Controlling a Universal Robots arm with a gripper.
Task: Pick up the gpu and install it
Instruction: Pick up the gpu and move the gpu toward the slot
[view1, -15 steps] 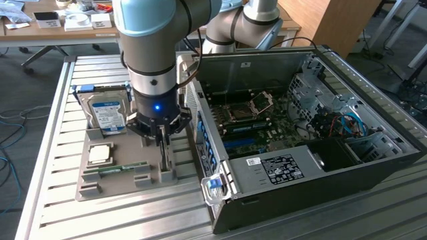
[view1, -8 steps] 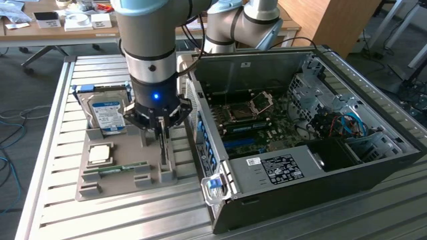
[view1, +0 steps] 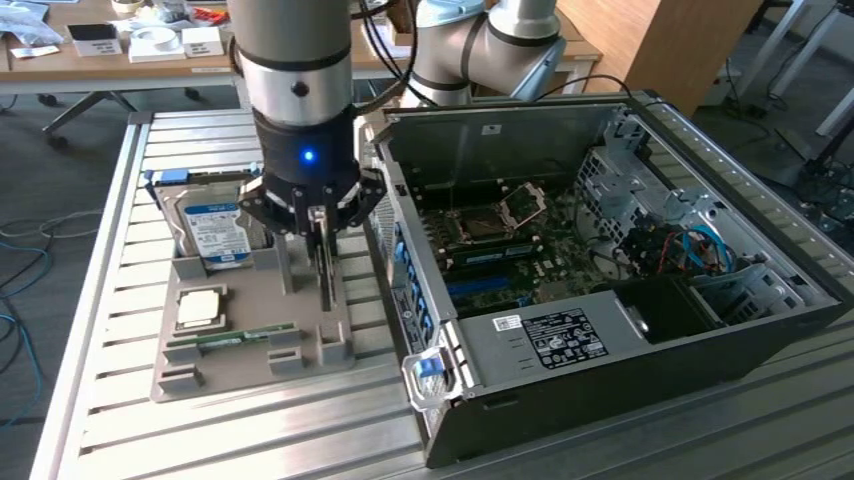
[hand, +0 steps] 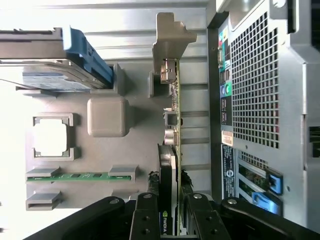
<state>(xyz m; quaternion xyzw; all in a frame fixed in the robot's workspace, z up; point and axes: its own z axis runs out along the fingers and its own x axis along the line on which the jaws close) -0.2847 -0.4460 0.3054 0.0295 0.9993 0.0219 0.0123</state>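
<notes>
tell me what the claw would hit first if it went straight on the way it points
The gpu, which sits clamped in the claw. Past it, probably the grey holder tray the card stands in, though depth is unclear.

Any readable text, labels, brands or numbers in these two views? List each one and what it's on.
No text reads clearly in either view.
hard drive label: blue and white, print too small to read.
power supply sticker: black and white, print blurred.
case rear stickers: blurred, unreadable.
gpu: small green mark on its edge, not readable.
</notes>
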